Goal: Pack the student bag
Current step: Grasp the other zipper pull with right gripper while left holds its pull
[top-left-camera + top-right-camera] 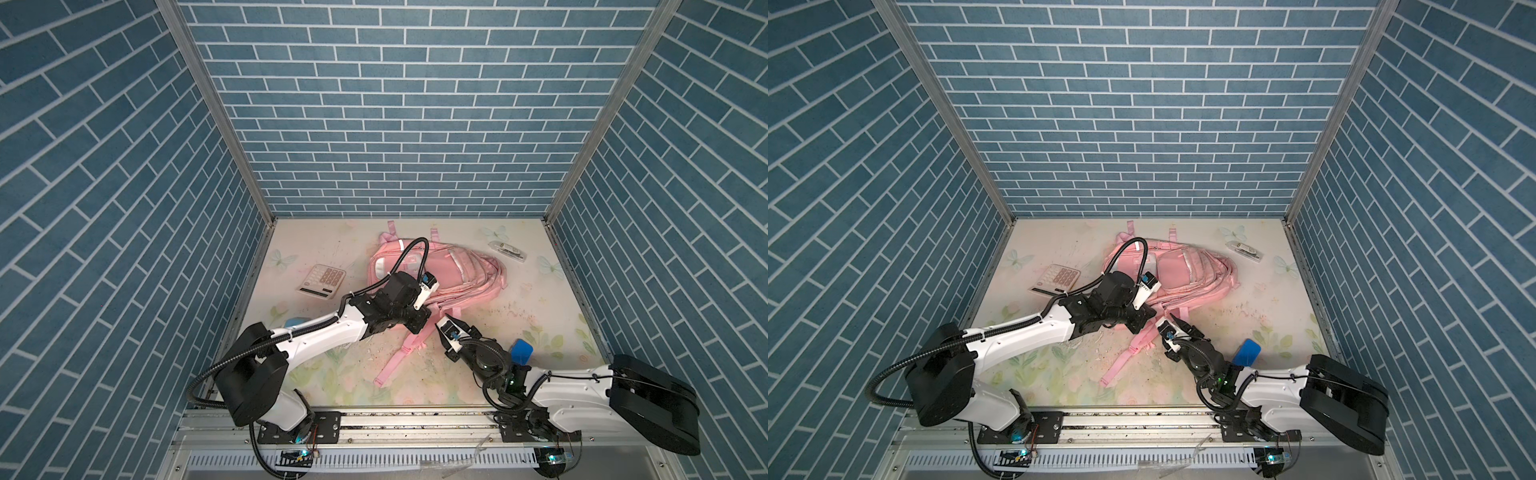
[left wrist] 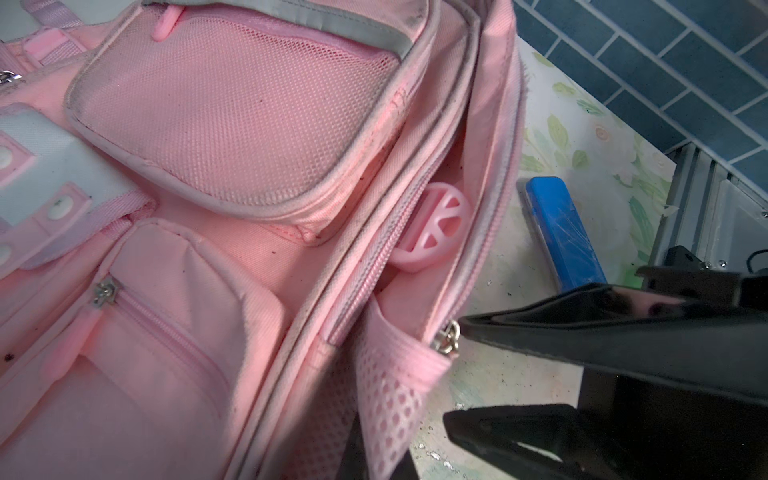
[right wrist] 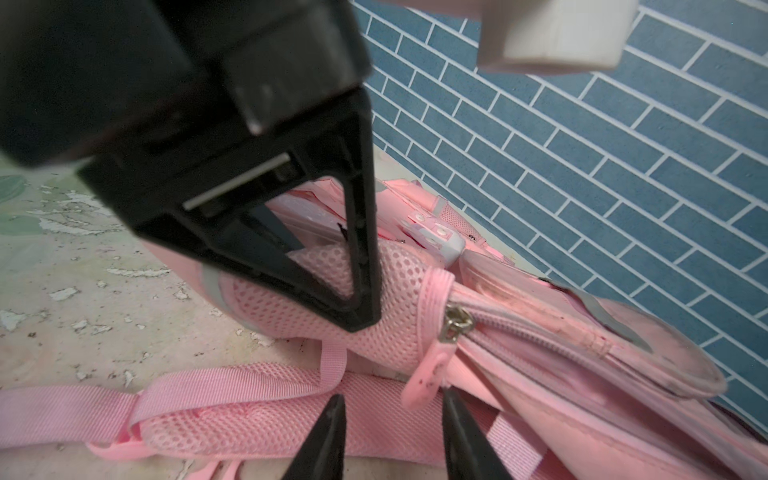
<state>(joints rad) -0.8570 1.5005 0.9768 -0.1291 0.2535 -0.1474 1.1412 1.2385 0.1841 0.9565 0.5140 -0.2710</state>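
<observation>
A pink student bag (image 1: 449, 270) (image 1: 1187, 270) lies flat on a floral table (image 1: 540, 316), toward the far middle. Its front pockets face up and its straps (image 1: 399, 353) trail toward the near edge. Both robot arms reach to the bag's near end.

The left gripper (image 1: 420, 322) (image 3: 361, 324) has its jaws pressed together. In the right wrist view its black tip rests against the bag's mesh side pocket (image 3: 395, 299). Whether any mesh is nipped between the jaws cannot be told.

The right gripper (image 1: 446, 323) (image 3: 392, 401) sits just right of the left one, with jaws spread partway and pinching nothing. Its two pointed fingertips (image 3: 332, 432) stand either side of a pink pull tab (image 3: 428, 374), which hangs from a metal zip slider (image 3: 457, 324) at the edge of the mesh pocket. The end of the tab lies in the gap, close to one tip.

In the left wrist view a zipped compartment of the bag gapes open, and a pink spoked disc (image 2: 432, 228) shows inside it.

A calculator (image 1: 322, 280) lies left of the bag. A blue case (image 1: 521, 351) sits on the near right beside the right arm. A clear packet (image 1: 507, 250) lies at the far right.
</observation>
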